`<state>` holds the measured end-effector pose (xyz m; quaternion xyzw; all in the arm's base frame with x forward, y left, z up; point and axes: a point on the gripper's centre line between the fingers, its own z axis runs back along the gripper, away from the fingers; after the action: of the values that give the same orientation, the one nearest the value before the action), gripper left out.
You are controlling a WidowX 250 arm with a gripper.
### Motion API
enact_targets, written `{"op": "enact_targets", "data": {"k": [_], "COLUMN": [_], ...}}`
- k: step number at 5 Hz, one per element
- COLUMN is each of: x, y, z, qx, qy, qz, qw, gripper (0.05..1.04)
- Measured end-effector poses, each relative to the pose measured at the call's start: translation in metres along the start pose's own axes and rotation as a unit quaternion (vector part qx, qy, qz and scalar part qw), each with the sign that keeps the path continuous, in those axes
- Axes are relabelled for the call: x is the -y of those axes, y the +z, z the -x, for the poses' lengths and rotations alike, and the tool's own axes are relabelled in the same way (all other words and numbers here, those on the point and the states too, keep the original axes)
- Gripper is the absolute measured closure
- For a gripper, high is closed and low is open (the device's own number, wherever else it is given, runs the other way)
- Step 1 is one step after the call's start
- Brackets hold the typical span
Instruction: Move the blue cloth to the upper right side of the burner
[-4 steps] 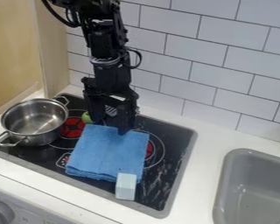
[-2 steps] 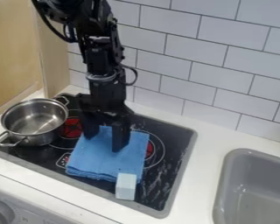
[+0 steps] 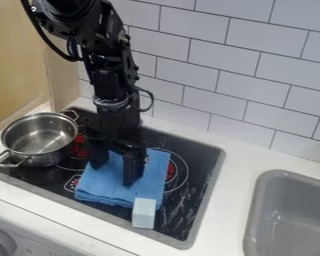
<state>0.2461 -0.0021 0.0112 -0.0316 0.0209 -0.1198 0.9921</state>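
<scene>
The gripper (image 3: 114, 175) stands open over the blue cloth (image 3: 149, 172), its two fingers apart with blue fabric showing between them. Whether the fingertips touch the cloth I cannot tell. The folded cloth lies on the black stovetop, covering much of the right-hand burner (image 3: 171, 171), whose red centre and white ring show at the cloth's right edge. Part of the cloth's upper side is hidden behind the gripper.
A steel pot (image 3: 40, 137) stands at the stovetop's left. A pale blue block (image 3: 144, 213) sits against the cloth's lower right corner. The grey sink (image 3: 252, 215) is at the right, and a tiled wall (image 3: 249, 90) rises behind.
The gripper has moved down and toward the front left, from the cloth's far edge to over its middle. Cloth, pot and block have stayed in place.
</scene>
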Motion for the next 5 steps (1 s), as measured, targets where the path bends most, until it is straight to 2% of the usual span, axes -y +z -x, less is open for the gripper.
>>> {"op": "enact_targets", "data": {"k": [1,2,3,5], "x": [0.006,0.005,0.003,0.006], "y": [-0.002,-0.010,-0.011,-0.012], "z": [-0.005,-0.010,-0.027,-0.045], "qx": [0.005,0.001,0.012,0.022], "qy": [-0.027,-0.027,-0.023,-0.035], "qz": [-0.012,-0.017,-0.013,-0.010], "qw": [0.9995,0.9995,0.9996,0.9991], "gripper": [0.085,0.085,0.085,0.085]}}
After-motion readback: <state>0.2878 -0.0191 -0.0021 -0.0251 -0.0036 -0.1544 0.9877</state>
